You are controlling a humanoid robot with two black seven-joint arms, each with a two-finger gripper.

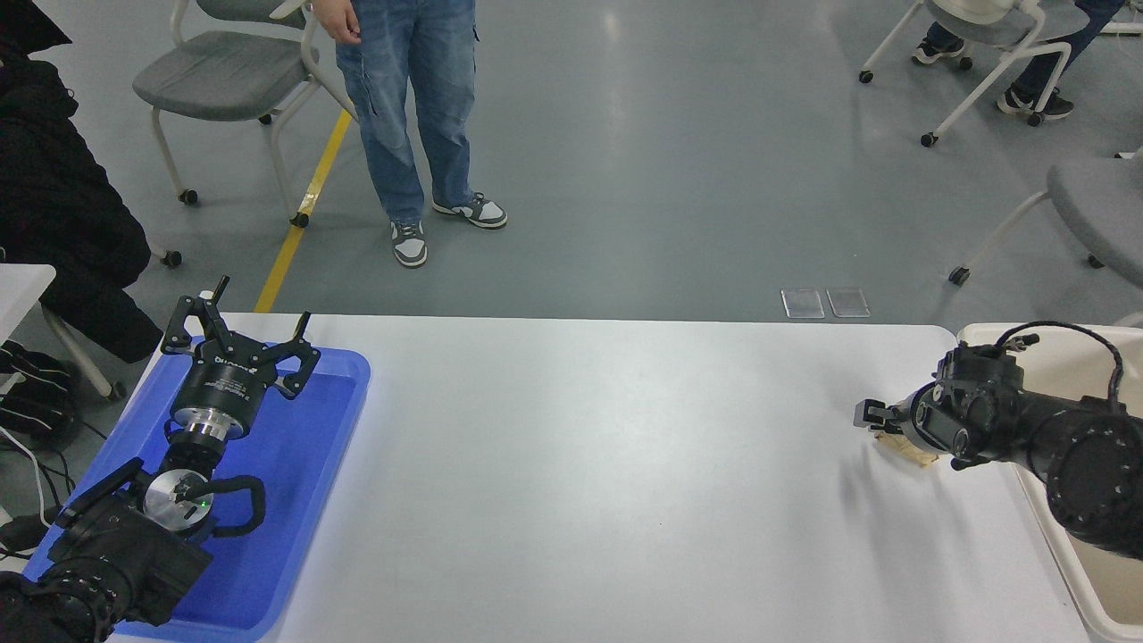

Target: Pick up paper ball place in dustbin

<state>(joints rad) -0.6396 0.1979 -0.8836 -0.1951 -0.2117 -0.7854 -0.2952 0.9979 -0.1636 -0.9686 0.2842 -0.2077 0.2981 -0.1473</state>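
The tan paper ball [904, 447] lies on the white table near its right end. Only a thin strip of it shows under my right gripper [880, 427]. That gripper has come down low onto the ball from the right and covers most of it. How the jaws stand cannot be made out. The cream dustbin [991, 330] stands just off the table's right end, partly behind the right arm. Over a blue tray [344, 406] at the lower left, my left gripper [239, 342] is parked open with nothing in it.
A person in jeans [406, 107] stands on the floor beyond the table's far left. Grey wheeled chairs [228, 76] are at the back left and at the back right. A black coat [54, 205] hangs at the left edge.
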